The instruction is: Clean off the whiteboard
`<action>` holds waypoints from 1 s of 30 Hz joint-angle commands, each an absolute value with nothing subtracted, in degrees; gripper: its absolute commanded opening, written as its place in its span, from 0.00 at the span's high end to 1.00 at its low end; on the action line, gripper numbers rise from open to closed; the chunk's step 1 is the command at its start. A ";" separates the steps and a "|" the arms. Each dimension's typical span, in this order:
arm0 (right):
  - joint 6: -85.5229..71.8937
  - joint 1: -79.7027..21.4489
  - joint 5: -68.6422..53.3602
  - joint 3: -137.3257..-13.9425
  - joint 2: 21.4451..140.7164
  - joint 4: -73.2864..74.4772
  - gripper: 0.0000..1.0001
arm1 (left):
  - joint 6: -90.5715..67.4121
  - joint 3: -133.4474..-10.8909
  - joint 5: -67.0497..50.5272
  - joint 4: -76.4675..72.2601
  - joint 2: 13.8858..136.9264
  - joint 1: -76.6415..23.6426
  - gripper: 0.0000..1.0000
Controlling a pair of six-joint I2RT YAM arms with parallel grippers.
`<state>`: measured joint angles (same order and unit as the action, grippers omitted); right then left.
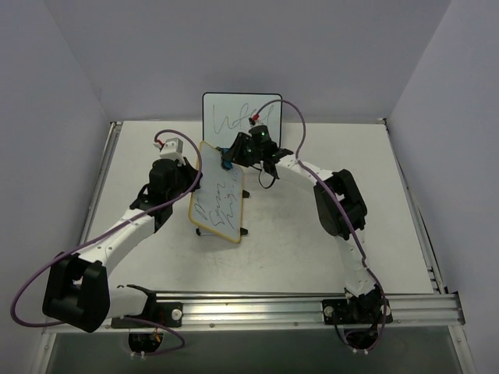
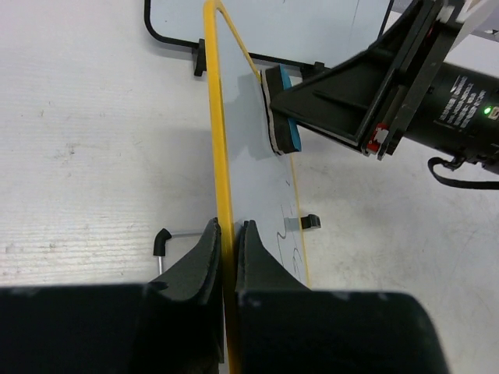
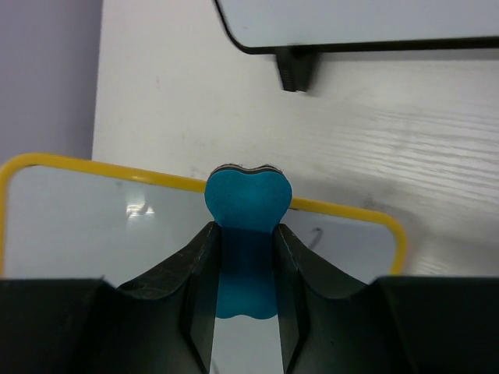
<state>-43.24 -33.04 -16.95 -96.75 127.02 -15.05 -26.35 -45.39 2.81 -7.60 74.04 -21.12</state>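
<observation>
The left gripper [image 2: 228, 227] pinches the left edge of the whiteboard [image 1: 218, 195], its jaws pressed onto the yellow frame from both sides. The right gripper [image 3: 244, 227] pinches a blue eraser [image 3: 248, 195]; the eraser's rounded end sticks out past the fingertips. The eraser's pad lies against the whiteboard at its far end, right at the frame.

The whiteboard sits mid-counter between the two arms, tilted with its left edge raised in the left gripper. Dark handwriting covers most of its face, from the middle to the near end. Small black clip feet show at its near edge.

Just beyond it, at the far side of the counter [image 1: 327, 156], a black-framed board [image 1: 242, 113] stands upright with one scribbled line on it. The right arm reaches in from the right, in front of that board.
</observation>
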 commanded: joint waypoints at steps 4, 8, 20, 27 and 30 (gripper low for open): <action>-44.21 -31.38 -20.12 -84.30 125.16 -19.41 1.00 | -18.54 -43.95 -0.61 -0.44 75.24 -24.17 0.98; -44.65 -30.15 -21.09 -79.02 124.28 -22.32 1.00 | -18.63 -43.86 -0.53 -0.44 75.15 -24.34 0.98; -43.59 -32.69 -22.32 -83.23 124.28 -19.87 1.00 | -18.72 -43.68 1.05 -0.53 74.88 -24.35 0.98; -44.56 -36.21 -23.38 -85.08 121.30 -20.04 1.00 | -18.72 -43.68 0.97 -0.44 74.97 -24.34 0.98; -45.09 -37.79 -23.12 -84.64 119.54 -20.92 1.00 | -18.81 -43.59 1.05 -0.53 75.06 -24.35 0.98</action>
